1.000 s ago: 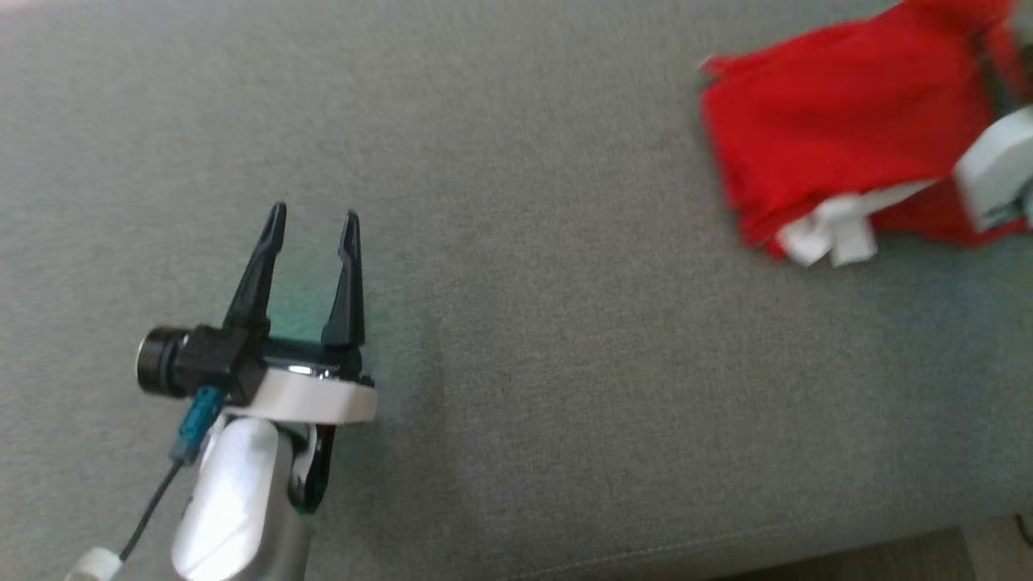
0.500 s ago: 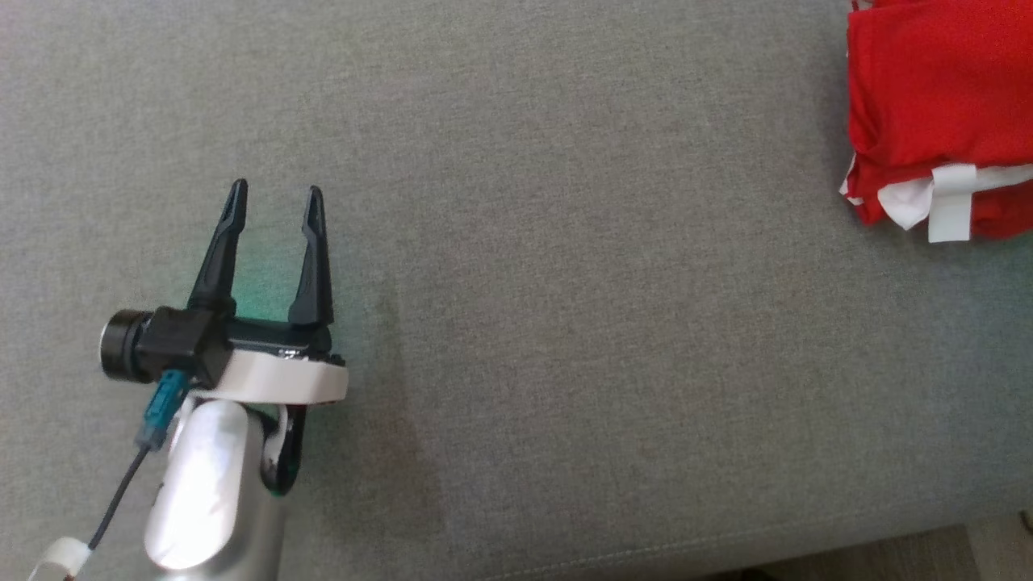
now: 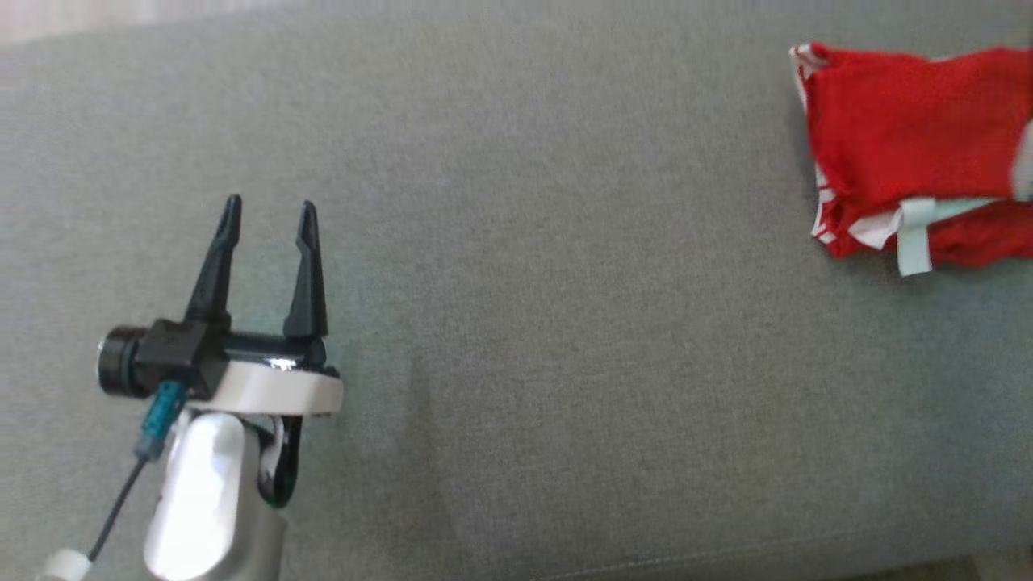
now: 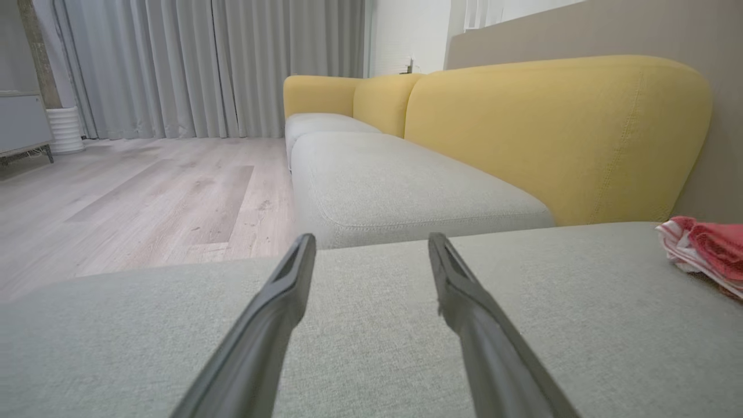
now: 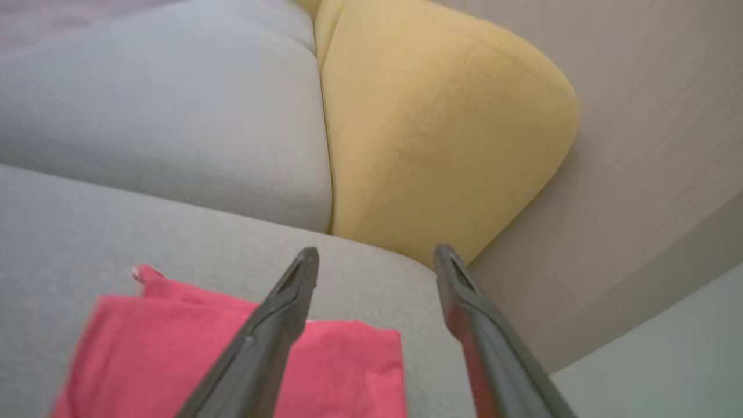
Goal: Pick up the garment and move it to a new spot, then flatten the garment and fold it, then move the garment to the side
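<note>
Lying folded at two o'clock on the grey fabric sofa cushion (image 3: pixel 565 323) is the red cloth garment with white trim (image 3: pixel 904 145). Left tool (image 3: pixel 268 211), at eight o'clock, gapes wide and empty; right tool (image 5: pixel 376 254) hovers over it, equally wide.

1. No readable txt, nos., brands or signs in any view.
2. Head view, approx. 3 o'clock: a white tag (image 3: pixel 913 242) sits on the red garment (image 3: pixel 904 137), at the garment's 6 o'clock edge. It's the only label-like item, and any print on it is too small and blurred to read.
</note>
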Robot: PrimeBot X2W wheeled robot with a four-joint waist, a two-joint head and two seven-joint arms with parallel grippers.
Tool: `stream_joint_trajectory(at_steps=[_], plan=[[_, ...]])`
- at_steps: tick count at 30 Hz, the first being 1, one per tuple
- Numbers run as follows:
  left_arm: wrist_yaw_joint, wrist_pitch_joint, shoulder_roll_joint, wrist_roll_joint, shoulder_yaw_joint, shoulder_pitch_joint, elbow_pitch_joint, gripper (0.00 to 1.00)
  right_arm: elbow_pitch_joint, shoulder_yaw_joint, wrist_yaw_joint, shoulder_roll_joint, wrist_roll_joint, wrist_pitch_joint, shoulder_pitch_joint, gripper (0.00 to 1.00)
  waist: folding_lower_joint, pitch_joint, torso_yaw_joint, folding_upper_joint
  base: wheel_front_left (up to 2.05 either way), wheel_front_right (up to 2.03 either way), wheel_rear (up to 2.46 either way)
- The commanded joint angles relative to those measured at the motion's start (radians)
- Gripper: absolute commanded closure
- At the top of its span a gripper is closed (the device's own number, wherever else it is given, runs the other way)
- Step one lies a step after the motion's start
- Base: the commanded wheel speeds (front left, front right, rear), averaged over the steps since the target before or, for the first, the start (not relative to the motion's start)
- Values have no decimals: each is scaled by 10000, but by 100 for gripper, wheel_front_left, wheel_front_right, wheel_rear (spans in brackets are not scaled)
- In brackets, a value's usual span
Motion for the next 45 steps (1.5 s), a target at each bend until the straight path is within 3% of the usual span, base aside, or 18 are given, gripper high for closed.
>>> stream_joint_trajectory(at_steps=[1,11,16,27,32,45], plan=[[-41,-51,81,-55,275,131,-323,0,-563,223,-9,133,173,-203,81,0,1,-435,151,0,0,0,0],[188,-51,-83,-314,350,938,-512,0,-2800,599,-9,2598,1622,-1217,1726,0,1,-1604,808,0,0,0,0],[326,-51,-122,-496,306,1337,-529,0,-3419,615,-9,3405,1933,-2102,3314,0,1,-1890,1122,0,0,0,0],[317,-51,-142,-821,-53,1975,-444,0,-2699,968,-9,3549,3126,-3318,5626,0,1,-2338,1410,0,0,0,0],[542,-51,-143,-1049,-38,2153,-511,0,-2933,1267,-9,3550,3211,-3335,5838,0,1,-2395,1348,0,0,0,0],[596,-51,-144,-1331,-229,2210,-669,0,-3069,1486,-9,3551,3190,-3338,5842,0,1,-2300,1352,0,0,0,0]])
